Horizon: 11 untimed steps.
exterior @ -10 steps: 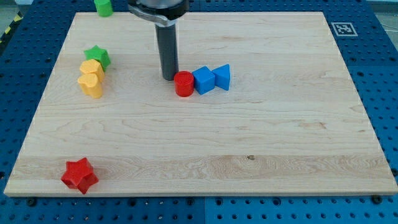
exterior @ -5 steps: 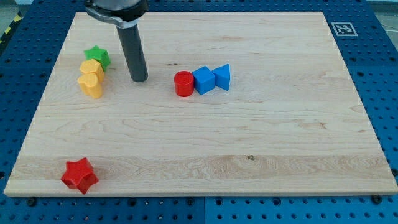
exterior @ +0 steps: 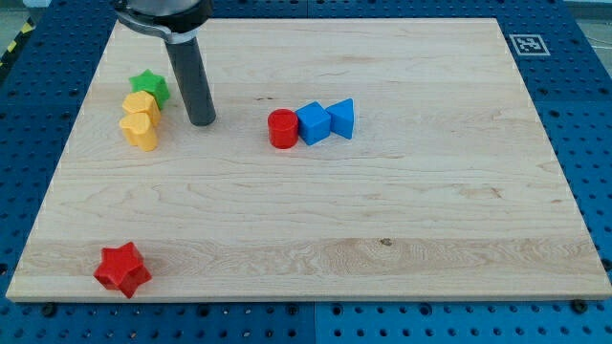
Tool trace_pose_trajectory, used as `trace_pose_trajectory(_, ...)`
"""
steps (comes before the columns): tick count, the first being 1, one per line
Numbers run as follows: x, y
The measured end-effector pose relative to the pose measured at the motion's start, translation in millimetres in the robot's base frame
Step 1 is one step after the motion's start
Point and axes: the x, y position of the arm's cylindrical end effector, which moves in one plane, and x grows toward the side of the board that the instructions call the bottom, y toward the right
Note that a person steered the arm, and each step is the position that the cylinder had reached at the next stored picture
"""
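Observation:
My tip (exterior: pixel 202 121) rests on the wooden board (exterior: pixel 306 220), touching no block. Nearest to it, on the view's left, are two yellow blocks: one (exterior: pixel 142 104) stacked just above another (exterior: pixel 139 131) in the view, with a green star (exterior: pixel 150 86) touching the upper one. On the view's right of the tip stands a row: a red cylinder (exterior: pixel 282 128), a blue cube (exterior: pixel 313 122) and a blue triangular block (exterior: pixel 341 118), each touching the one beside it. A red star (exterior: pixel 122 268) lies alone near the board's bottom left corner.
A black and white marker tag (exterior: pixel 527 44) is fixed at the board's top right corner. The board lies on a blue perforated table (exterior: pixel 583 115).
The rod has moved from beside the red cylinder toward the view's left, ending near the yellow blocks. The green block at the top edge is now hidden behind the arm. No block has moved.

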Motion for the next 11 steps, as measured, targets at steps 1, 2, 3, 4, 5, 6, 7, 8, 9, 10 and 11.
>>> trace_pose_trajectory(1,23,0)
trace_pose_trajectory(2,37,0)
trace_pose_trajectory(3,50,0)
trace_pose_trajectory(4,83,-1)
trace_pose_trajectory(5,90,-35)
trace_pose_trajectory(6,113,-65)
trace_pose_trajectory(7,123,-72)
trace_pose_trajectory(8,148,-77)
trace_pose_trajectory(9,148,-86)
trace_pose_trajectory(10,148,-113)
trace_pose_trajectory(11,169,-124)
